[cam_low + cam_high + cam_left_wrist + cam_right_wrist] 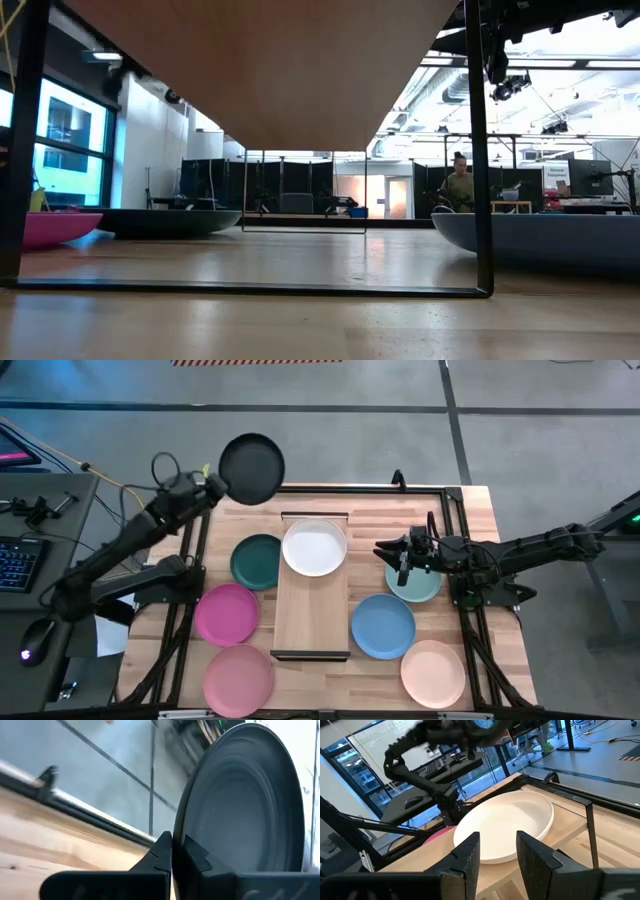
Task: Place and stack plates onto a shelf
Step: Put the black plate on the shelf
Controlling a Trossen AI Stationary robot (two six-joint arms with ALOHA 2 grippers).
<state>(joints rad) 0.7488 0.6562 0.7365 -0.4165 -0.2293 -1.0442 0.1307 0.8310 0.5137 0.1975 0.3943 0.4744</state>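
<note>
Black plate (251,468) sits clamped in my left gripper (172,852); my right gripper (498,851), fingers parted, hovers facing the white plate (505,825).

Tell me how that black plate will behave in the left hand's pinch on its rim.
The black plate probably stays stiff: it stands on edge in the left hand without sagging. Being thin and shallow, it looks light. Held only by its rim, it may pivot or slip on its matte surface, so move it slowly.

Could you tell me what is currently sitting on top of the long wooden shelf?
Only the round white plate sits on the light-wood shelf, at its far end. Whatever lies beneath that plate is hidden.
</note>
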